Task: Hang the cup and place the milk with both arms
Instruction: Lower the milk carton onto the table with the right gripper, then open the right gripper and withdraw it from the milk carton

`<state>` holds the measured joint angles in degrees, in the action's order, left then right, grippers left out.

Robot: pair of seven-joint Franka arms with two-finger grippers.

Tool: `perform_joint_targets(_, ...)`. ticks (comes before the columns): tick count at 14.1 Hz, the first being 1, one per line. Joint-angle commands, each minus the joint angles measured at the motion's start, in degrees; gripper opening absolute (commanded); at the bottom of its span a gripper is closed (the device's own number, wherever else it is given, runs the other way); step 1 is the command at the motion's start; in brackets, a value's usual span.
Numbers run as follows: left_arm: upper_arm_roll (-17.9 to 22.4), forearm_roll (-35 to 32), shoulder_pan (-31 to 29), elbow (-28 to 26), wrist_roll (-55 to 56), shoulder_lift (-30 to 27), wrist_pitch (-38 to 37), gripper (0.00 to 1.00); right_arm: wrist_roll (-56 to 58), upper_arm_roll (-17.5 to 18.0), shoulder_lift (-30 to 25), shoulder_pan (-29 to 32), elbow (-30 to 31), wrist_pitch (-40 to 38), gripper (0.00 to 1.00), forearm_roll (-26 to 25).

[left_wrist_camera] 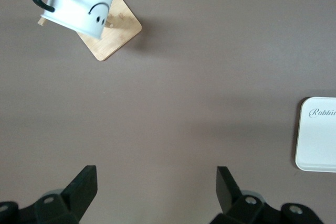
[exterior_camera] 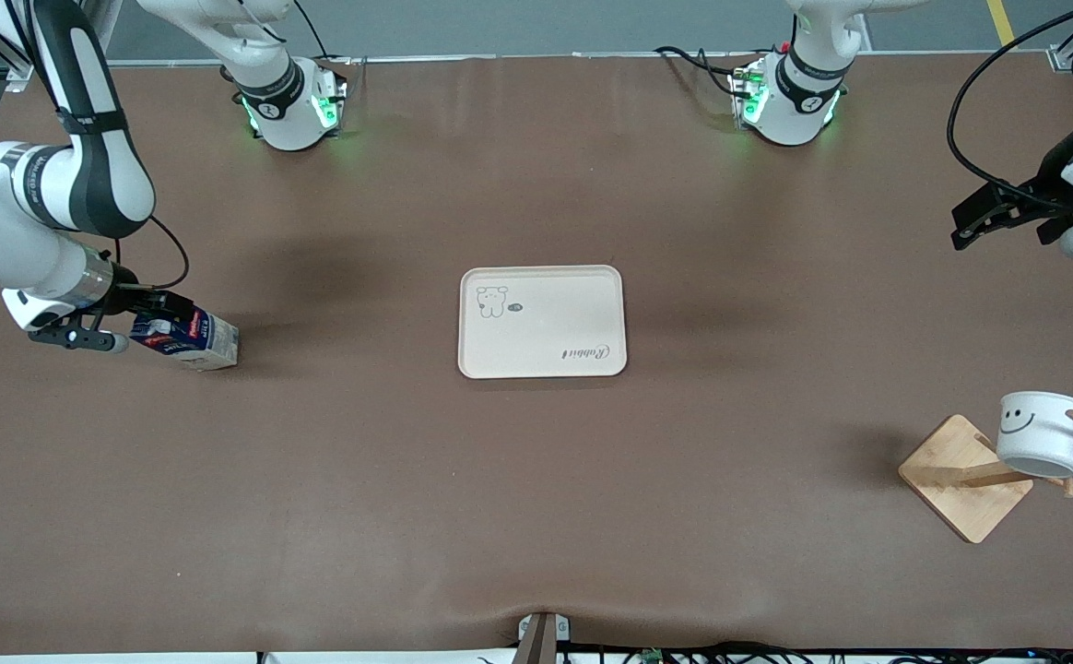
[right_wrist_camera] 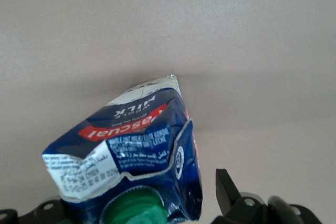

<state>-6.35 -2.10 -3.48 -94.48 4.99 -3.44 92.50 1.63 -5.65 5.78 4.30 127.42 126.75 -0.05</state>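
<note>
The milk [exterior_camera: 188, 337] is a dark-blue carton standing on the table at the right arm's end, pale lower end down. My right gripper [exterior_camera: 131, 318] is open around its cap end. The right wrist view shows the milk [right_wrist_camera: 131, 140] and its green cap [right_wrist_camera: 134, 211] between the jaws, with a gap to the one visible finger [right_wrist_camera: 227, 188]. The white smiley cup [exterior_camera: 1042, 433] hangs by its black handle on a peg of the wooden rack [exterior_camera: 960, 475]. My left gripper [exterior_camera: 988, 217] waits open and empty in the air at the left arm's end, with the cup [left_wrist_camera: 79, 1] in its wrist view.
A cream tray [exterior_camera: 541, 321] with a rabbit drawing lies mid-table, between the milk and the rack; its corner [left_wrist_camera: 317, 140] shows in the left wrist view. The rack's square base [left_wrist_camera: 118, 32] sits near the table's edge at the left arm's end. Brown tabletop surrounds everything.
</note>
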Motion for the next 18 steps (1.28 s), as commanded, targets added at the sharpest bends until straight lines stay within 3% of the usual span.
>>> perform_joint_targets(1,0.2,-0.4,0.0,-1.0,-0.2,-1.0,0.7,1.0,0.7,1.1,-1.9,1.9,1.1,0.2,1.0,0.0)
perform_joint_targets(9,0.3,-0.4,0.0,-0.4,-0.2,-0.6,1.0,1.0,0.0,1.4,-2.0,1.4,-1.5,-2.7,1.0,0.1)
perform_joint_targets(14,0.3,-0.4,0.0,-0.4,-0.6,-0.7,0.9,1.0,-0.1,1.6,0.2,0.1,-18.7,-28.5,1.0,0.1)
perform_joint_targets(18,0.2,-0.3,0.0,-0.5,-0.7,-1.2,0.8,1.0,0.0,1.7,1.4,-0.2,-30.5,-31.0,1.0,0.1)
